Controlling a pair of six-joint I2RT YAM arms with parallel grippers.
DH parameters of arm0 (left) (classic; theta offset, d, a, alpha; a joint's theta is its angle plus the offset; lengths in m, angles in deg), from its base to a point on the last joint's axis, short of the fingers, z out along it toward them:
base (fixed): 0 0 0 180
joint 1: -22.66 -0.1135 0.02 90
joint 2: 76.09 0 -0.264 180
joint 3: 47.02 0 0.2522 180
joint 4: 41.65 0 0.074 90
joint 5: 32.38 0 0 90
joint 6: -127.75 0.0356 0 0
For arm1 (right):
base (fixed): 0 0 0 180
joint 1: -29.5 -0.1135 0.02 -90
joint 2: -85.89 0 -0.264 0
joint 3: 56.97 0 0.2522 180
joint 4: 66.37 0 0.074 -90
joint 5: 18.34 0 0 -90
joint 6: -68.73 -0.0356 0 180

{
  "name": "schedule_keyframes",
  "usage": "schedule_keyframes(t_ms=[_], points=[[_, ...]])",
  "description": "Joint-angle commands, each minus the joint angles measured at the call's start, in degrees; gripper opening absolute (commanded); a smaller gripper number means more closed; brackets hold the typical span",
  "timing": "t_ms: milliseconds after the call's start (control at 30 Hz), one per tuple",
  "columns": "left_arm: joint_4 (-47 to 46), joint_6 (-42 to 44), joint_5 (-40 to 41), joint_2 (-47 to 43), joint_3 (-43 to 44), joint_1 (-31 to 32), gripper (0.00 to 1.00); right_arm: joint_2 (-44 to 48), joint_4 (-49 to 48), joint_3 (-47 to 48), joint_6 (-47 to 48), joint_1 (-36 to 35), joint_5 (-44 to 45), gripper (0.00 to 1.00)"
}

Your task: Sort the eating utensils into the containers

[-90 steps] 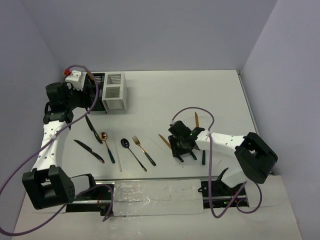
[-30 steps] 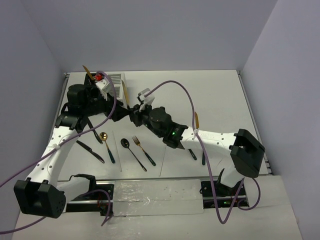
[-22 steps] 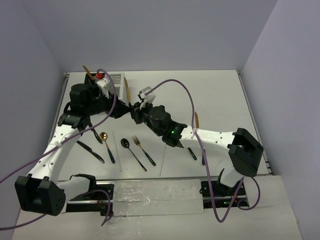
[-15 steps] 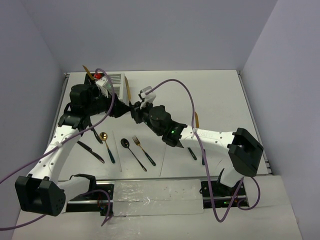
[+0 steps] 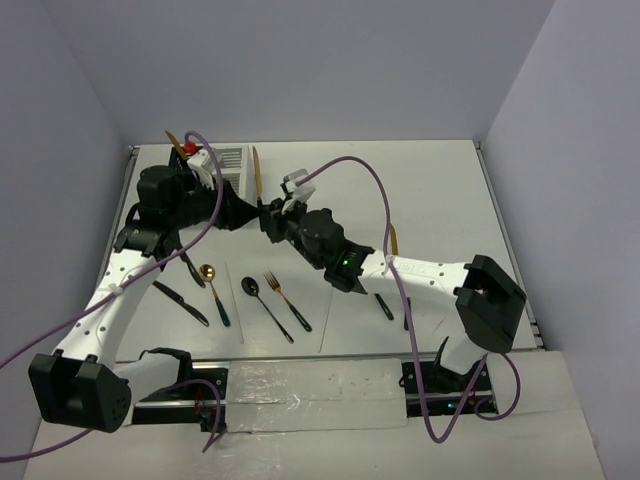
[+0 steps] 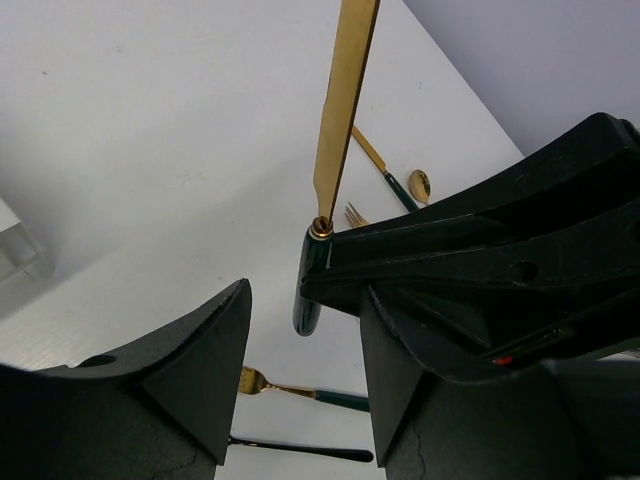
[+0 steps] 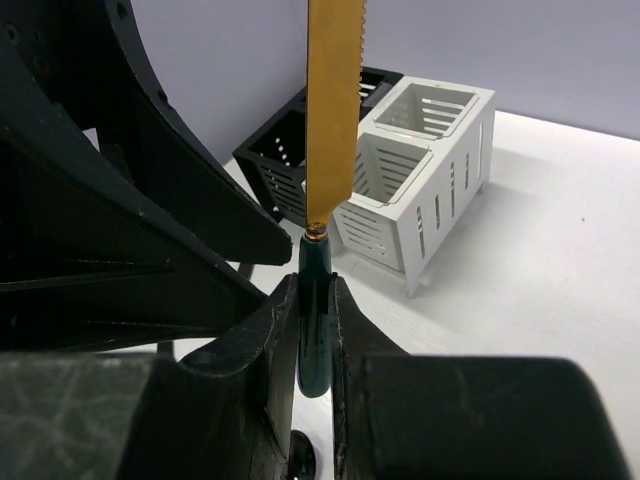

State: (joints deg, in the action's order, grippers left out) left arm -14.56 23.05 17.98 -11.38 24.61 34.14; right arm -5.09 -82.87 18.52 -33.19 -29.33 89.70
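A knife (image 5: 256,170) with a gold blade and a dark green handle was held upright in the upper left of the top view, just right of the white caddy (image 5: 232,162). It was grasped by the handle in the right jaws, which were clenched on it with the blade pointing up. The left jaws were seen released, their fingers (image 6: 190,380) set either side of the handle's lower end, with a clear gap to the finger at lower left of the left wrist view. In the right wrist view, the black caddy (image 7: 285,160) was seen joined to the white one, both behind the blade and apart from it. On the desk (image 5: 430,190), a black knife (image 5: 180,303), a gold spoon (image 5: 212,290), a black spoon (image 5: 262,305) and a gold fork (image 5: 288,300) were laid in a row at lower left.
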Motion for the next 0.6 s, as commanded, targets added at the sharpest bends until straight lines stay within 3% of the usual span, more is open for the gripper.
schedule_keyframes(t_ms=[0,567], points=[[-6.9,-0.6,6.4,-0.5,5.3,-0.7,0.56,-1.0,0.6,1.1,-2.0,-2.0,-7.0,0.00],[-3.9,1.2,5.9,0.9,3.9,-0.9,0.57,-0.5,1.3,2.0,-2.1,-1.8,-6.4,0.00]])
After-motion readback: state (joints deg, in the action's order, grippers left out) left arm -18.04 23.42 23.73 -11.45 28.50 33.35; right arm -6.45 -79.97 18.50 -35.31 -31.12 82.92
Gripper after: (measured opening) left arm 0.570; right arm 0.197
